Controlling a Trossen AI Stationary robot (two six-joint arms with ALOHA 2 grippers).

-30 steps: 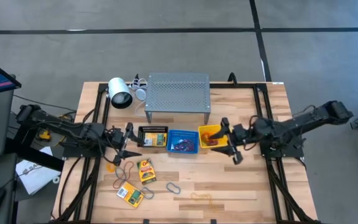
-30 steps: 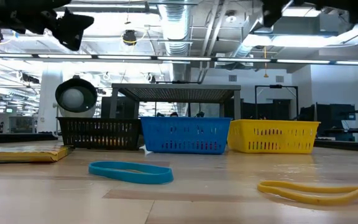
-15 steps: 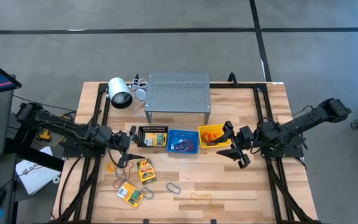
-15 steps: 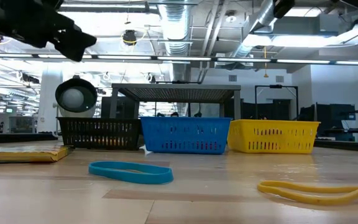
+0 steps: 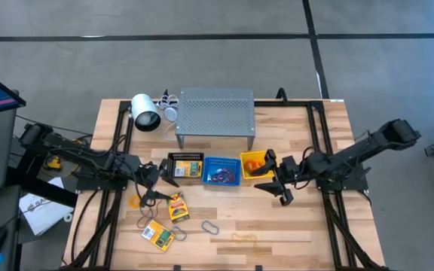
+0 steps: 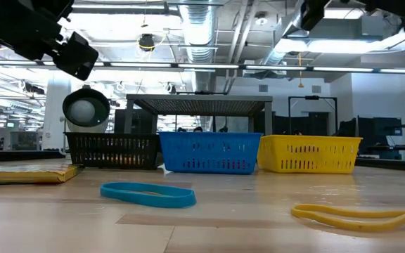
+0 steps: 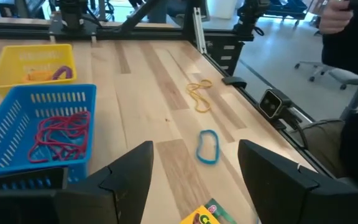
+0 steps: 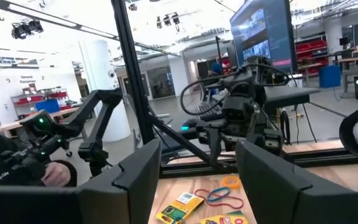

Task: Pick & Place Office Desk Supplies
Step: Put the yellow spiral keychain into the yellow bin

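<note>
The office supplies lie partly loose on the wooden table [image 5: 300, 226] and partly sorted into three small baskets in a row in front of the grey perforated metal shelf [image 5: 215, 113]. A black basket [image 5: 184, 166] holding a yellow-and-green pack sits just beside the left gripper [image 5: 157, 183], toward the table's middle; next to it the blue basket [image 7: 23, 134] carries a tangle of red bands [image 7: 55, 135], and the yellow basket [image 7: 33, 62], with an orange item and a purple band inside, stands just beside the right gripper [image 5: 272, 181]. Right below the left gripper on the boards are an orange band loop [image 5: 151, 208] and a yellow-and-green crayon pack [image 5: 176, 207], with a second pack [image 5: 159, 236] a little farther toward the table's near edge. A blue band loop [image 7: 207, 147] lies ahead of the left gripper's spread fingers [image 7: 277, 171], and beyond it a yellow band loop [image 7: 198, 95]; both lie apart from each other on bare wood. The left gripper hangs above the table with its jaws wide apart, pinching nothing. The right gripper, also spread and empty, hovers off the yellow basket's outer side, its fingers [image 8: 138, 168] facing across toward the left arm. A white cylindrical lamp [image 5: 145, 111] lies at the shelf's left end, well behind the left gripper.
</note>
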